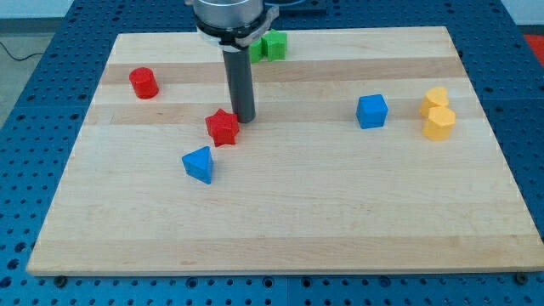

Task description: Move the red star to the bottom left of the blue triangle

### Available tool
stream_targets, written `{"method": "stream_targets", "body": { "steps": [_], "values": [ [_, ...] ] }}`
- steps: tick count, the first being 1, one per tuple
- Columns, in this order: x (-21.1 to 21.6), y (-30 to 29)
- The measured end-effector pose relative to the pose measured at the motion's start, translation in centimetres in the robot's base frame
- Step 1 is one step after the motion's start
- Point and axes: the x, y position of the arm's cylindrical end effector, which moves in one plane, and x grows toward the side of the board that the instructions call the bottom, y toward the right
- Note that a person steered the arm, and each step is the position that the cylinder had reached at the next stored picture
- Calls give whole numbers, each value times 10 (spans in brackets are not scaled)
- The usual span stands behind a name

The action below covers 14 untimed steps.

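Observation:
The red star lies left of the board's middle. The blue triangle lies just below and to the left of it, a small gap apart. My tip stands on the board just to the upper right of the red star, close to it or touching. The rod rises from the tip toward the view's top.
A red cylinder sits at the upper left. Two green blocks sit at the top edge, partly behind the rod. A blue cube is right of the middle. Two yellow blocks are near the right edge. The wooden board lies on a blue pegboard.

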Motion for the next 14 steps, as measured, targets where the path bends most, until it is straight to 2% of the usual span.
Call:
{"method": "stream_targets", "body": {
  "steps": [1,4,5,7,8,10,12,14],
  "values": [
    [13,2],
    [54,-121],
    [53,-119],
    [11,-122],
    [28,-146],
    [109,-167],
    [90,-176],
    [136,-198]
  ]
}}
